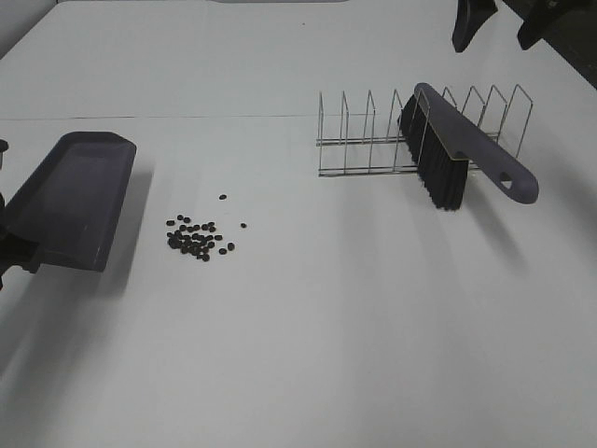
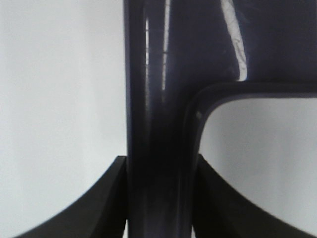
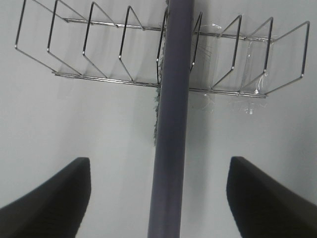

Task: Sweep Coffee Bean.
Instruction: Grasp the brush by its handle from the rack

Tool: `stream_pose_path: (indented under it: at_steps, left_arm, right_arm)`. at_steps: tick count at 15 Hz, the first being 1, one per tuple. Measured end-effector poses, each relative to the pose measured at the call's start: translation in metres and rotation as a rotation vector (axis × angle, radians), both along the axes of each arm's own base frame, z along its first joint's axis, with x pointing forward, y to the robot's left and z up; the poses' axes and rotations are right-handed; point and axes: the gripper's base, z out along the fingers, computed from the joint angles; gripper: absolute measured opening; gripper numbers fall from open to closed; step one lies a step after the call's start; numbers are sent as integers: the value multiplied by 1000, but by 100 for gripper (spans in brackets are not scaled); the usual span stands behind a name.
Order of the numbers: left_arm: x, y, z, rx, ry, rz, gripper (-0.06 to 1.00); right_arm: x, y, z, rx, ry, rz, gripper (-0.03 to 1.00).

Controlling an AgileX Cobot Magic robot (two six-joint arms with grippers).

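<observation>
Clamping the dustpan [image 1: 79, 201] by its handle, the left fingers [image 2: 99, 208] hold it at the left edge of the worktop [image 1: 326, 355]. The coffee bean [image 1: 196, 238] scatter lies loose on the worktop just beside the dustpan, toward the middle, with a few strays apart. The right fingers [image 3: 49, 198] stand wide apart on either side of the brush [image 1: 448, 149] handle, not touching it. The brush rests across a wire rack [image 1: 364, 140] toward the far right corner.
</observation>
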Motion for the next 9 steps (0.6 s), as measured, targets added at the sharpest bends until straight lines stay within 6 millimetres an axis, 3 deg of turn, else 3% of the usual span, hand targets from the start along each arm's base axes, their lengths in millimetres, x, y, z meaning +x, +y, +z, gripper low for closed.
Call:
stream_pose_path:
  at_steps: [6,9]
  left_arm:
    - [0,0,0,1,0,-1,33]
    - [0,0,0,1,0,-1,33]
  right_arm:
    - [30,3,-70,-18,131,19,72]
    - [39,3,-92,-20,138,23,72]
